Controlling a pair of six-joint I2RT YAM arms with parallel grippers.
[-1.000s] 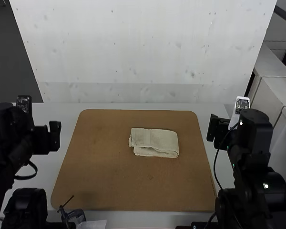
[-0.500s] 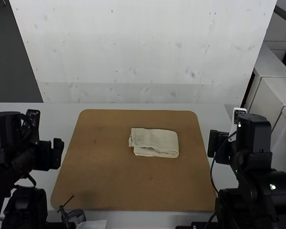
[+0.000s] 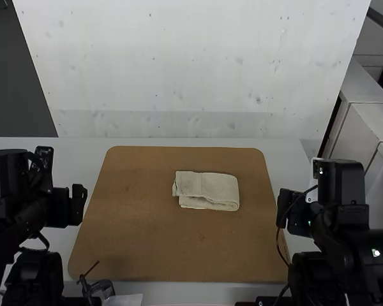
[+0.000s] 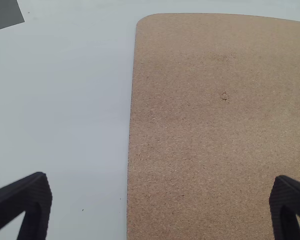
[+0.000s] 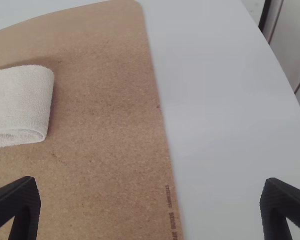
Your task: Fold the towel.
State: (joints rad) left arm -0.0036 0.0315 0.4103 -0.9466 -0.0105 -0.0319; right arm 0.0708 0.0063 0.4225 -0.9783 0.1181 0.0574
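Observation:
The cream towel point(image 3: 207, 190) lies folded into a small, layered rectangle on the brown board, right of its middle and toward the far side. Its rounded folded end also shows in the right wrist view, where the towel point(image 5: 21, 102) rests flat. My left gripper point(image 3: 76, 205) stays off the board's left edge, well away from the towel; in its wrist view the left gripper point(image 4: 160, 207) is open and holds nothing. Beyond the board's right edge is my right gripper point(image 3: 287, 212); the right gripper point(image 5: 150, 207) has its fingers wide apart, with nothing between them.
The brown board point(image 3: 140, 236) covers the middle of the white table point(image 3: 83, 148). A small black clamp-like object point(image 3: 101, 288) and a piece of paper are at the board's near left edge. A pale wall panel point(image 3: 191, 70) rises behind the table.
The left arm first drew back slightly toward the near side, then stayed still. The right gripper has moved nearer to the table's front. The towel lies as before.

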